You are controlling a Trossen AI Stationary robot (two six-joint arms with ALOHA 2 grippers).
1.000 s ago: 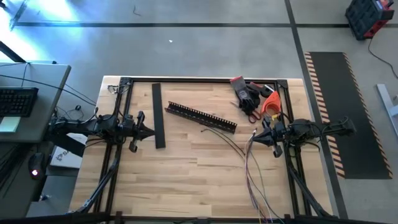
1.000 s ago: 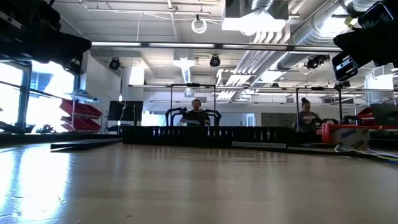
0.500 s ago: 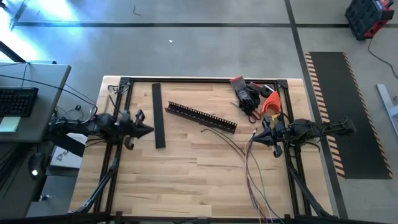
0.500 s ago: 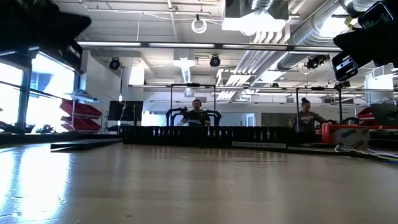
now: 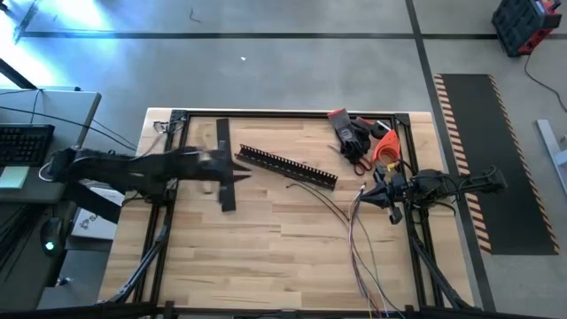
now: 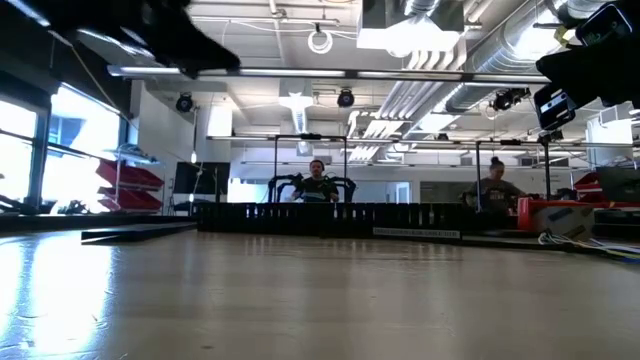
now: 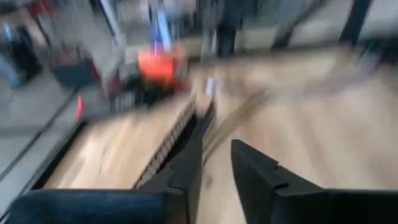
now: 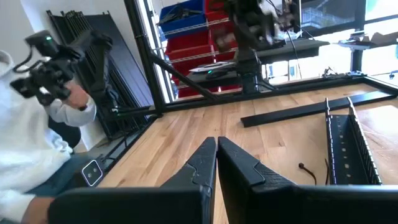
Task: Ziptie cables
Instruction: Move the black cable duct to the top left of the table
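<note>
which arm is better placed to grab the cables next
Probably the right. The right gripper sits beside the cables, which fan out near it. The left gripper is far across the table, over the flat black strip near the slotted rail.

My desk [image 5: 266, 239] is pale wood planks, smooth with a soft sheen

The slotted rail [image 5: 285, 167] looks matt black plastic; the strip [image 5: 225, 165] matt black, flat and smooth
</note>
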